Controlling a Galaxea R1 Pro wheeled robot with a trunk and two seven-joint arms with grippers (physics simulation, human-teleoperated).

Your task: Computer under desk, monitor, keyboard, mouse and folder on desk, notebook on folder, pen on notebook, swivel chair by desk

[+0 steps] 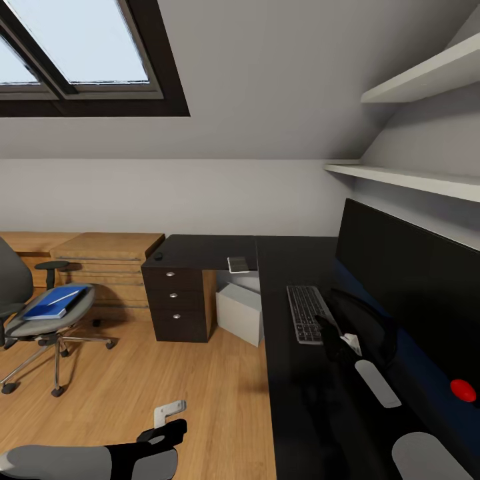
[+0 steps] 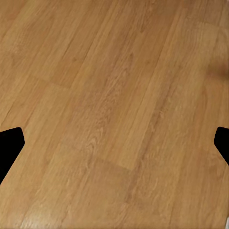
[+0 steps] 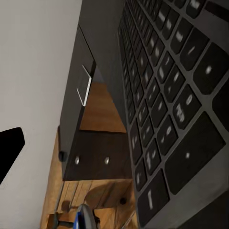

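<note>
**Right claw at the keyboard, folder on the chair**

Taking the keyboard (image 1: 308,312) as our landmark and starting far to its left, we see the chair (image 1: 40,320) standing on the plank floor (image 1: 200,393) with the blue folder (image 1: 55,301) lying flat on its seat. Behind the chair is a wooden chest (image 1: 110,257). Our left claw (image 1: 167,427) hangs low over the floor, well left of the keyboard; in the left wrist view its fingertips (image 2: 10,143) sit wide apart with nothing between them.

Nearer the keyboard, the mouse (image 1: 159,255) rests on the tabletop (image 1: 200,252) above the black drawers (image 1: 175,303), and the notebook (image 1: 238,264) lies at the tabletop's front edge. The white computer (image 1: 241,312) stands on the floor beneath. The keyboard lies flat on the tabletop, and our right claw (image 1: 333,337) is at its near end; we cannot tell how far that claw is open or whether it grips anything. To the keyboard's right stands the monitor (image 1: 413,287).
</note>
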